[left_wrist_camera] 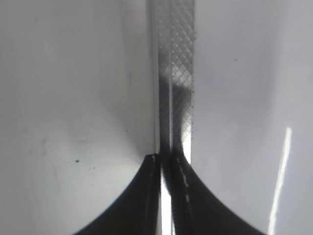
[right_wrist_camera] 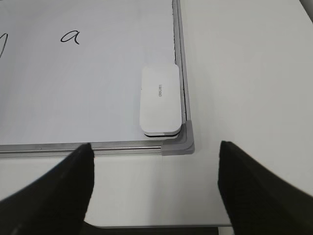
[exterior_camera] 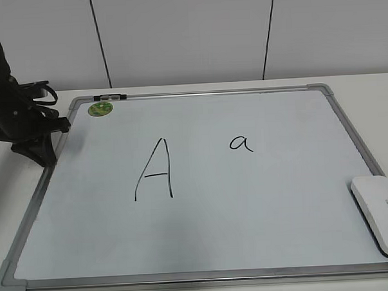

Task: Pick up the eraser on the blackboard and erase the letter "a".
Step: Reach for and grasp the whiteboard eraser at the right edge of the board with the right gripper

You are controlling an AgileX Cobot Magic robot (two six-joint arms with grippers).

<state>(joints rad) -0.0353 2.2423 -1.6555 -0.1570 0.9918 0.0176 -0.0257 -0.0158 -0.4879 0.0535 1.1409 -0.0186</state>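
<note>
The white eraser (exterior_camera: pixel 381 213) lies flat in the blackboard's near right corner; it also shows in the right wrist view (right_wrist_camera: pixel 159 100), dark felt underneath. The blackboard (exterior_camera: pixel 248 214) is a white board with a grey frame. The small letter "a" (exterior_camera: pixel 241 143) is written right of a large capital "A" (exterior_camera: pixel 155 170); the small "a" also shows in the right wrist view (right_wrist_camera: pixel 70 36). My right gripper (right_wrist_camera: pixel 155 169) is open and empty, over the table in front of the board's corner, short of the eraser. My left gripper (left_wrist_camera: pixel 167 164) is shut, over the board's left frame (left_wrist_camera: pixel 175 73).
A round green sticker (exterior_camera: pixel 100 109) and a small clip (exterior_camera: pixel 109 97) sit at the board's far left corner. The left arm (exterior_camera: pixel 19 114) stands at the board's left edge. The board's grey corner piece (right_wrist_camera: pixel 182 142) is just beyond my right gripper. White table (right_wrist_camera: pixel 244 73) lies right of the board.
</note>
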